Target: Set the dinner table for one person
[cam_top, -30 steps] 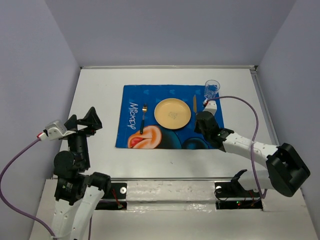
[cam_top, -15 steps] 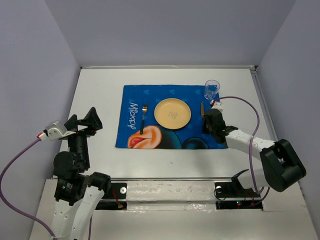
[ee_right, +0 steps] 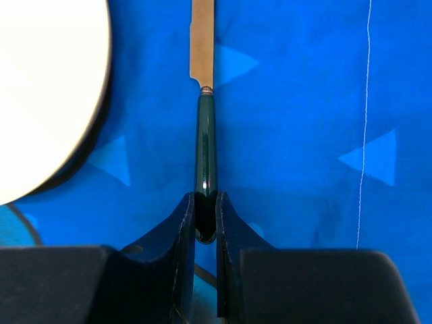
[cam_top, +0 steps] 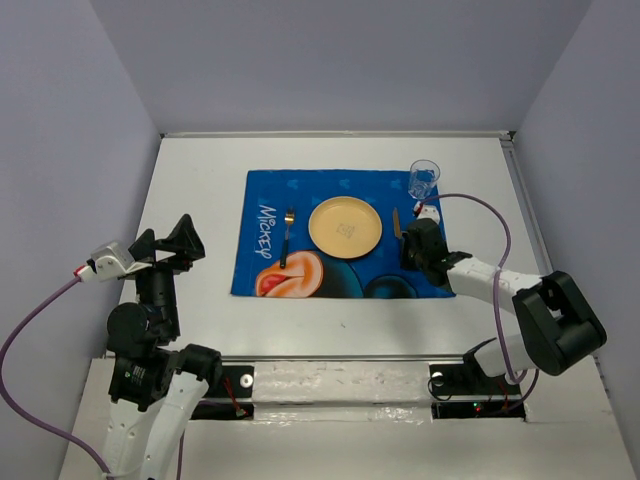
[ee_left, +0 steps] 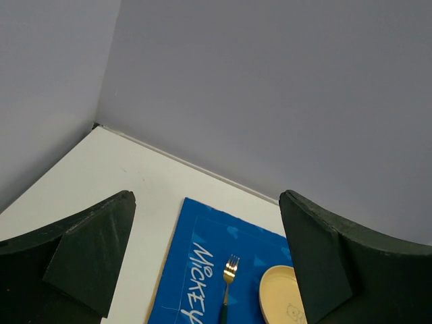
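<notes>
I'm looking down at the white table (cam_top: pixel 200 180), which is filling the floor of the enclosure from the arm bases to the back wall. A blue mat (cam_top: pixel 290 190) is lying around its middle, a little toward the right edge.

On the mat a yellow plate (cam_top: pixel 345 225) is sitting in the centre. A fork (cam_top: pixel 287 235) is lying just to its left, tines toward the far edge. A clear glass (cam_top: pixel 423 178) is standing at the mat's far right corner.

The right pincer (cam_top: pixel 410 245) is reaching low over the right part of the mat, and it is pinching the knife (cam_top: pixel 397 222). In the right wrist view I'm seeing the two dark fingers (ee_right: pixel 179 229) pressed against the butt end of the knife's green handle (ee_right: pixel 204 169) - only the last bit of it is sitting between them. The rest of the handle and the metal blade are stretching away toward the far edge, flat against the mat. The knife is lying just right of the plate, near its rim but not touching it.

The left pincer (cam_top: pixel 175 240) is hanging in the air over the near left part of the table, well apart from the mat. Its jaws are spread wide - nothing is sitting between them in the left wrist view (ee_left: pixel 206 236).
</notes>
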